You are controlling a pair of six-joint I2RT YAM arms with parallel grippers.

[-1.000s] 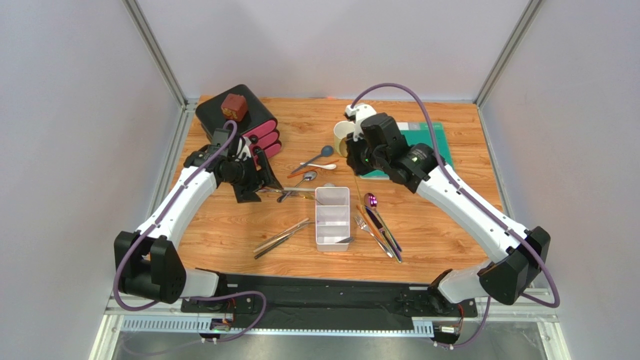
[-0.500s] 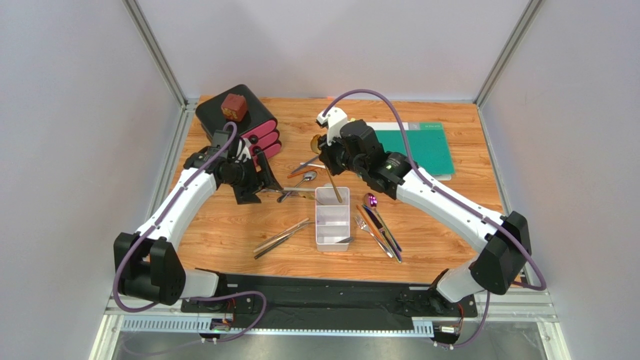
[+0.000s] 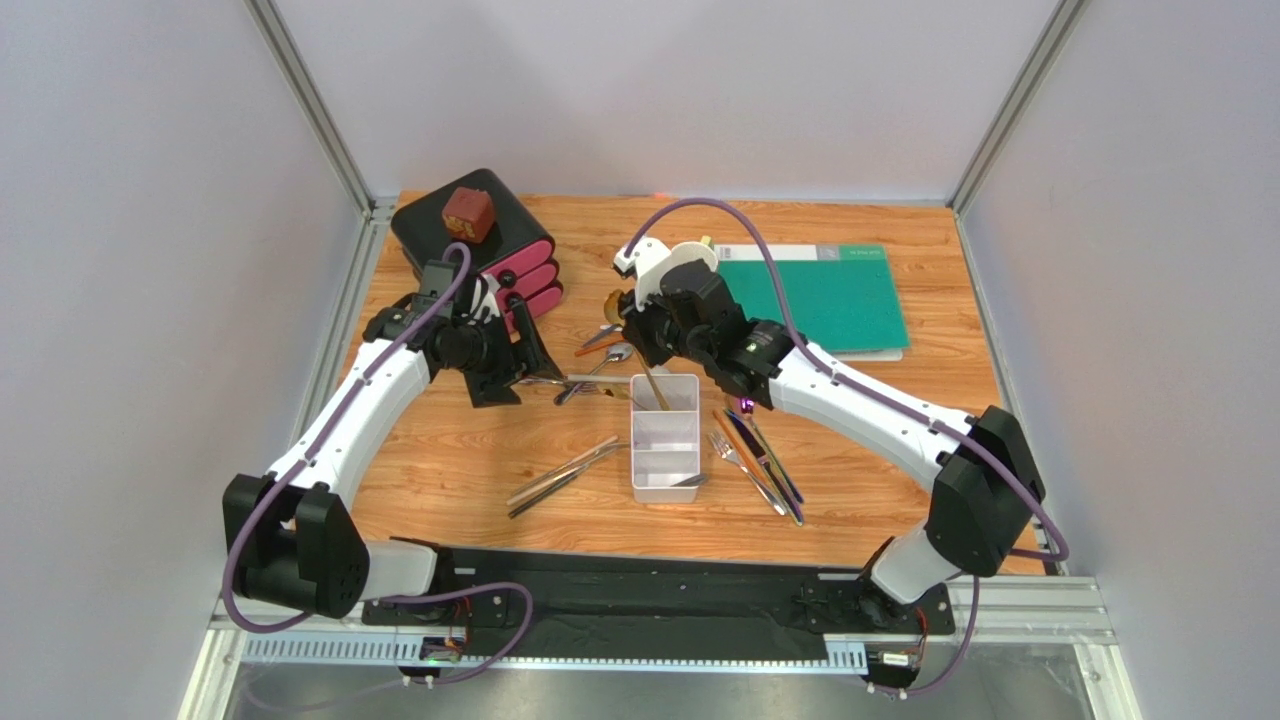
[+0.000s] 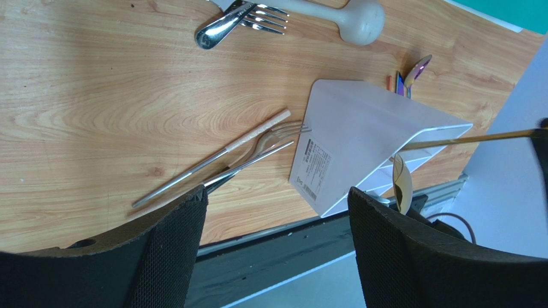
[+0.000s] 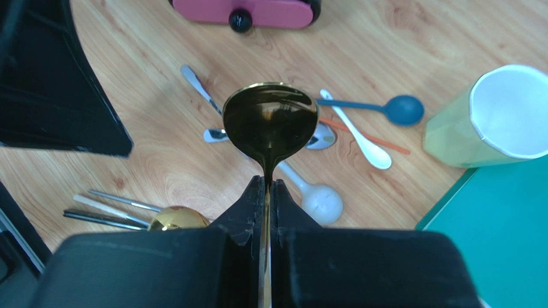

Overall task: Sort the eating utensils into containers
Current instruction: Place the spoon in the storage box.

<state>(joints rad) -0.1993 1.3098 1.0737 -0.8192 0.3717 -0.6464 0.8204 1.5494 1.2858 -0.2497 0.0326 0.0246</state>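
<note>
My right gripper [image 5: 269,187] is shut on the neck of a gold spoon [image 5: 270,119], bowl sticking out past the fingertips. In the top view this gripper [image 3: 643,327] hangs just beyond the far end of the white divided tray [image 3: 666,444], and the spoon's handle [image 3: 657,390] slants down over that end. The left wrist view shows the handle [image 4: 469,138] reaching into the tray [image 4: 360,141]. My left gripper [image 3: 534,360] hovers open and empty left of the tray. Loose utensils lie around: a blue spoon [image 5: 392,109], a white spoon [image 5: 357,138], silver pieces [image 3: 564,477].
A black box with pink drawers [image 3: 504,255] stands at the back left. A pale cup [image 5: 489,119] and a green mat [image 3: 834,293] are at the back right. Forks, knives and a purple spoon [image 3: 741,401] lie right of the tray. Another gold spoon bowl [image 5: 173,218] sticks up out of the tray.
My right arm has swung left from beside the cup to the tray's far end, carrying the gold spoon. The left arm has stayed still and open.
</note>
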